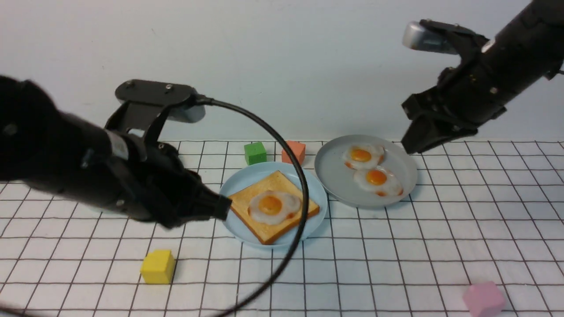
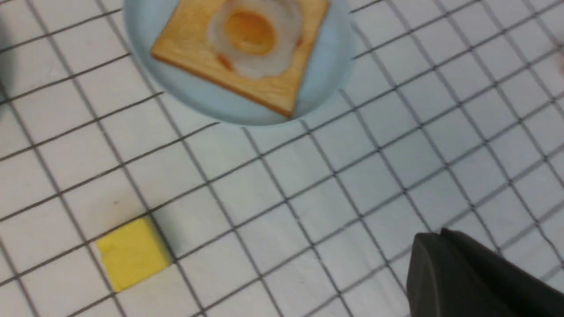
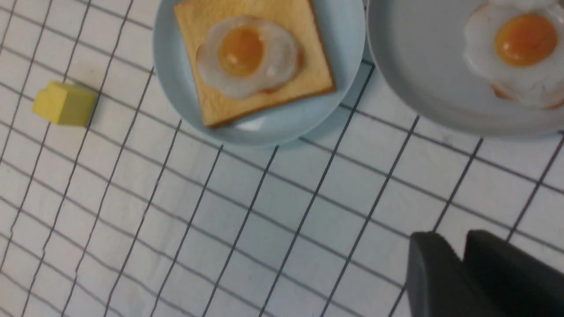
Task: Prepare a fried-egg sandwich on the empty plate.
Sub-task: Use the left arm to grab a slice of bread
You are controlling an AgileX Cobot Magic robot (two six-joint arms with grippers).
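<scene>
Blue plate (image 1: 319,200) mid-table: toast (image 1: 246,198) with fried egg (image 1: 271,206) on top, no second slice in view | left gripper (image 1: 222,207) closed, empty, near plate's left edge | right gripper (image 1: 410,147) nearly closed, empty, above grey plate (image 1: 330,171) | next: fetch top slice.

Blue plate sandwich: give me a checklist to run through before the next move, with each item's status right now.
1. Toast lies flat on blue plate: ok.
2. Fried egg sits on that toast: ok.
3. Second toast slice located: cannot tell, none in view.
4. Left gripper free to pick: ok, shut, holding nothing.
5. Right gripper clear of blue plate: ok, raised near grey plate.
</scene>
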